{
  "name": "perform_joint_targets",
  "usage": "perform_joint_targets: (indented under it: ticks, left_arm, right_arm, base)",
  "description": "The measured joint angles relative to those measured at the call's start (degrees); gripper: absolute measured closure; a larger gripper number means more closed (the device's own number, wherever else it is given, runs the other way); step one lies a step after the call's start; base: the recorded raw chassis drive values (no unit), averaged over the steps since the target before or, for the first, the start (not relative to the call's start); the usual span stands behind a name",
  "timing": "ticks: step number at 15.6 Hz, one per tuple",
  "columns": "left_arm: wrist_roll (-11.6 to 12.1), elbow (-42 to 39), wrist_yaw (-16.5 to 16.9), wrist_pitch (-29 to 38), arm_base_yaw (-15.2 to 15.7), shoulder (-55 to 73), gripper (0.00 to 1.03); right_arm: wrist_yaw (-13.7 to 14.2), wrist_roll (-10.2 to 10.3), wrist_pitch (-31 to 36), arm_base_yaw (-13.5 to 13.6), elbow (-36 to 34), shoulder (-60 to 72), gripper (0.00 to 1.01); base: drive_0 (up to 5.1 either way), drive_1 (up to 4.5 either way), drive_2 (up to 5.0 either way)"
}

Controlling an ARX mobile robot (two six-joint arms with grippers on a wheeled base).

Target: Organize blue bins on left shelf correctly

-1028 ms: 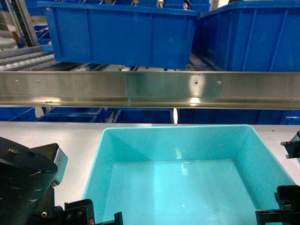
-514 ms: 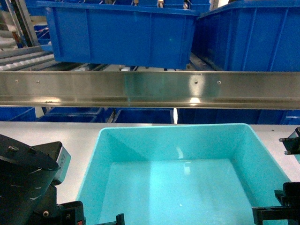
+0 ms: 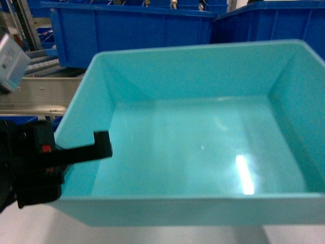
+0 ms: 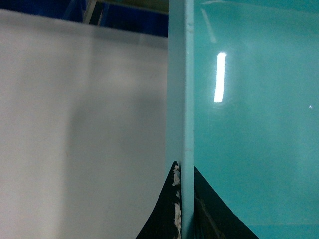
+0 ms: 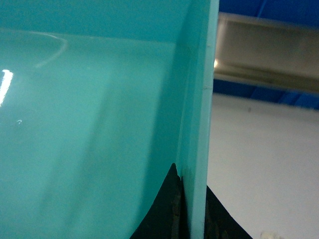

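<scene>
A large turquoise bin hangs lifted off the table and tilted toward the camera, filling most of the head view; it is empty. My left gripper is shut on the bin's left wall, one black finger inside and one outside. The left wrist view shows that wall's rim pinched in the left gripper. My right gripper is shut on the bin's right wall; in the head view it is hidden. The left shelf's steel front rail shows behind the bin's left corner.
Royal-blue bins stand on the shelf tier behind the lifted bin. White rollers show at the far left. The white table lies beneath. The steel rail runs beyond the bin's right wall.
The turquoise bin has risen off the table toward the camera and now covers most of the steel rail. My left arm has gone up with it.
</scene>
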Motion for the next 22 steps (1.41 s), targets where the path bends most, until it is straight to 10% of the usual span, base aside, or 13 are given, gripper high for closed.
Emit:
perform_joint_targets:
  ticks: [4, 22]
  left_arm:
    - [0.3, 1.4, 0.3, -0.2, -0.3, -0.7, 1.01]
    - [0.3, 1.3, 0.3, 0.0, -0.5, -0.4, 1.01]
  right_arm:
    - [0.3, -3.0, 1.3, -0.6, -0.1, -1.9, 0.99]
    - [0.2, -3.2, 1.4, -0.6, -0.2, -1.4, 0.99]
  base:
    - [0.0, 0.00, 0.0]
    - [-3.5, 0.80, 2.8]
